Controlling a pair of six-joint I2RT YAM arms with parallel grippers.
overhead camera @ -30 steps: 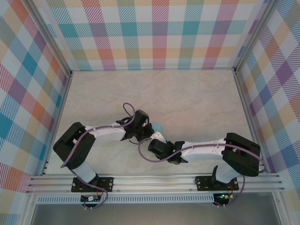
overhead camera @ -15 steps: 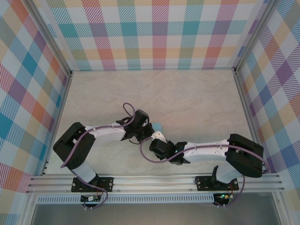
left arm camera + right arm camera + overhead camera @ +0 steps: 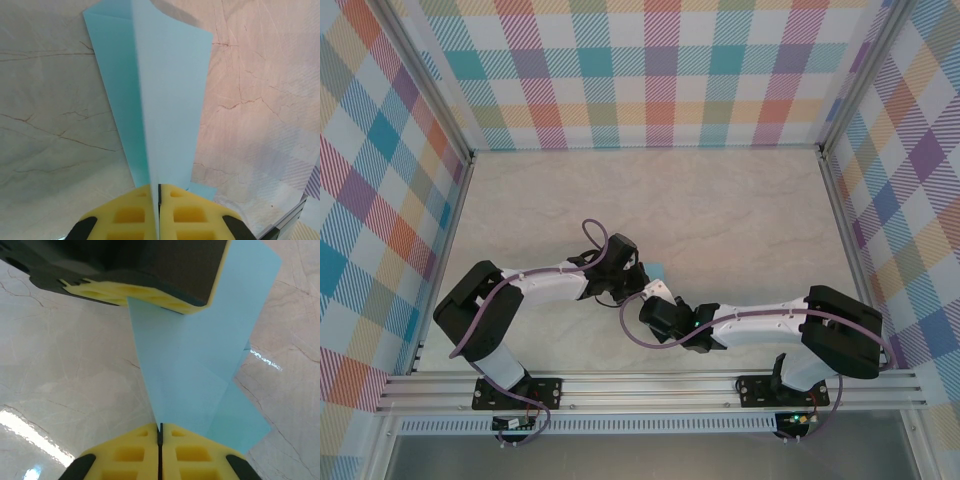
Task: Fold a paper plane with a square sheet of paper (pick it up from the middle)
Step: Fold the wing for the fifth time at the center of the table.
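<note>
Where the two arms meet, at the near middle of the desk [image 3: 720,200], both end effectors hold the same light-blue paper [image 3: 167,95]. The left end effector [image 3: 159,192] is closed on it. In its wrist view the two yellow pads [image 3: 127,215] press together, and the paper comes out of the thin line between them. From there the paper runs away from the camera as a folded piece with a sharp crease along its middle. The side left of the crease is a darker turquoise and the side right of it is paler. A small corner of paper also shows just right of the pads, low over the desk.

The right end effector [image 3: 160,429] is closed too, and its yellow pads meet on one edge of the paper. In the right wrist view the paper stretches up to the left end effector, whose black body and yellow pads are at the top, so the paper spans between the two grips above the marble-patterned surface. Another layer of paper shows at the lower right, behind the first. I cannot tell if any part touches the desk.

In the top view the two end effectors are just beside each other, and a small blue bit of paper shows at the far right side of the left one. Checked walls [image 3: 660,70] stand around the desk.
</note>
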